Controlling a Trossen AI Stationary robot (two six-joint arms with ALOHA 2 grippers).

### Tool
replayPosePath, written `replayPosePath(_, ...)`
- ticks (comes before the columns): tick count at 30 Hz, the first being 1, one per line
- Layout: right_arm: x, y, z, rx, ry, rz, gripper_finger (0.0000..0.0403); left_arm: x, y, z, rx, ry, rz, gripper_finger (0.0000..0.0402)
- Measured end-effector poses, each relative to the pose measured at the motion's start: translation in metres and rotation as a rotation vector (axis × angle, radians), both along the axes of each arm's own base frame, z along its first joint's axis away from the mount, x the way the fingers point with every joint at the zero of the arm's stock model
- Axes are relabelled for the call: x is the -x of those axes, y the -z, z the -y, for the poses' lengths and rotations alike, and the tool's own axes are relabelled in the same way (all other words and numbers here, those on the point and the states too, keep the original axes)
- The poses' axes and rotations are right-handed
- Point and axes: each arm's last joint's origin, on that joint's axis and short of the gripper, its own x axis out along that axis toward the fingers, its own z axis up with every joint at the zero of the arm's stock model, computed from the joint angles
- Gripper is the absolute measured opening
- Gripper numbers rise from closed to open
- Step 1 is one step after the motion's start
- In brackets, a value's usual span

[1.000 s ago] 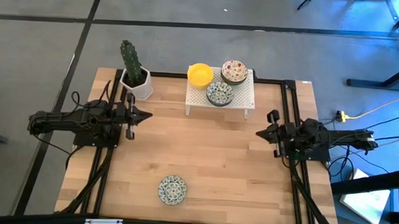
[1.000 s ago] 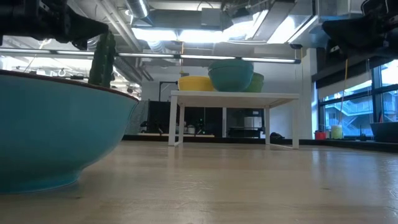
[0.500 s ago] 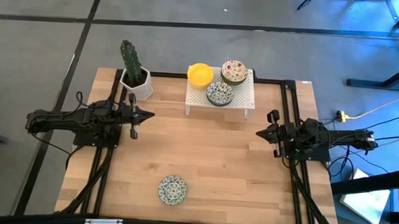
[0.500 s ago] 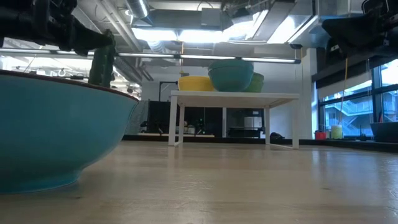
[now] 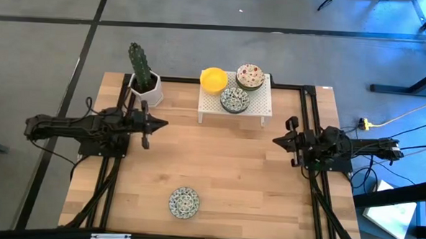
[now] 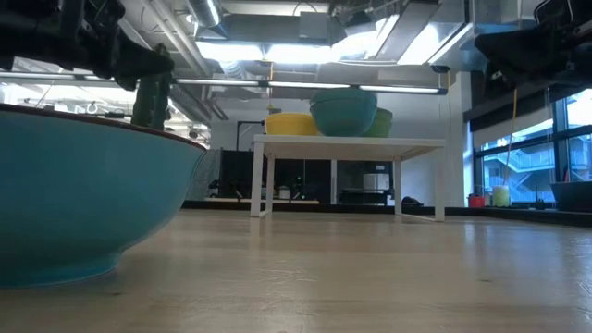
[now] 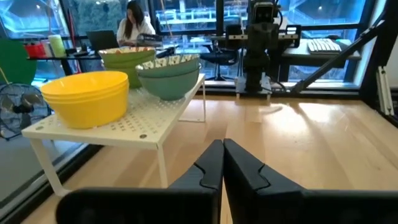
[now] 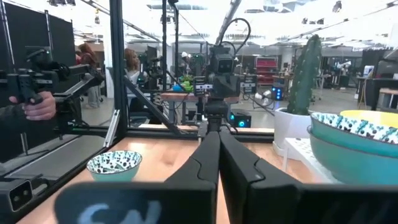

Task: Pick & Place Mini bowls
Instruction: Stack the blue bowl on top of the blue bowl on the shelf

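The bowls I'm after sit in two places: a yellow stack [image 5: 213, 79], a floral stack [image 5: 249, 76] and a blue-green patterned stack [image 5: 234, 99] on the white rack [image 5: 260, 109] at the far edge, and one patterned bowl [image 5: 184, 202] alone near the front edge. How many are nested in each stack I can't quite tell from above.

My left gripper [image 5: 148, 122] hangs over the table left of the rack, fingers clenched on nothing; my right gripper [image 5: 278, 142] waits opposite, also pinched empty.

To do this well I'd open the left fingers before approaching, come in over a rim — one finger inside, one outside — and lift straight up.

Since a second ago the left arm has swung slightly inward and down; the right hasn't moved.
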Motion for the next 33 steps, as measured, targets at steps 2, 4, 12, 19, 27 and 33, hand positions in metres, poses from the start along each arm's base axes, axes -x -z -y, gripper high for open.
replayPosePath(2,0.000,0.001,0.000,-0.014,-0.003,-0.008,0.0012,-0.002,0.001,0.000,0.008,0.000,-0.005,0.0007)
replayPosePath(4,0.000,0.002,0.000,-0.016,-0.004,-0.017,0.0012,-0.005,0.002,0.000,0.025,-0.003,-0.010,0.0005)
replayPosePath(12,0.000,0.002,0.000,0.006,0.003,-0.021,0.0012,-0.016,0.003,-0.001,0.054,-0.007,-0.010,0.0008)
replayPosePath(19,0.000,0.002,0.000,0.014,0.003,-0.023,0.0012,-0.027,0.015,-0.002,0.001,0.001,-0.124,0.0002)
replayPosePath(27,0.000,0.002,0.000,0.042,0.008,-0.016,0.0012,-0.040,0.011,-0.003,0.051,-0.007,-0.034,0.0007)
replayPosePath(33,0.000,-0.001,0.000,0.028,0.005,0.010,0.0012,-0.043,0.005,-0.002,0.125,0.007,0.059,0.0004)
